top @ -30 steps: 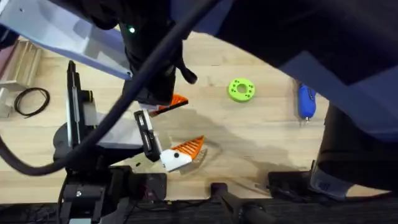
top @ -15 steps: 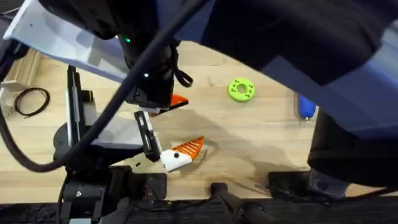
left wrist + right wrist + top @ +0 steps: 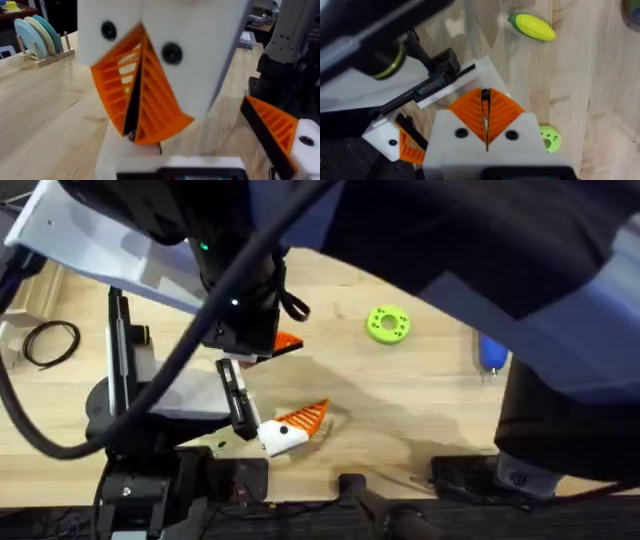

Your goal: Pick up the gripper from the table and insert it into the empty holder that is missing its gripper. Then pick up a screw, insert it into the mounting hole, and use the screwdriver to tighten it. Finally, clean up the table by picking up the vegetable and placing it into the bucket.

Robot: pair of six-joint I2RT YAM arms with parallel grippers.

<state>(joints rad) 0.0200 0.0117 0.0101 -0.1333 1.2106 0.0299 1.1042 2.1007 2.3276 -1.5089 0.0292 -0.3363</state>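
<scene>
My left gripper [image 3: 274,346] hangs low over the table's middle left, its white fingers and orange pads [image 3: 150,100] wide open; nothing shows clearly between them. My right gripper [image 3: 486,120] is shut, high above the table. The yellow corn vegetable [image 3: 532,26] lies on the wood beyond it. The blue screwdriver [image 3: 491,353] rests at the far right, partly covered by my right arm. The small gripper piece, the empty holder and the bucket I cannot make out.
A green disc with holes [image 3: 388,323] sits at mid-table, to the right of my right gripper [image 3: 550,138]. A black stand [image 3: 118,350] and a coiled black cable [image 3: 50,342] are at the left. A rack of plates [image 3: 37,37] stands farther off.
My left arm stayed put. My right arm swung in, covering more of the screwdriver. Both have held still over the last half second.
</scene>
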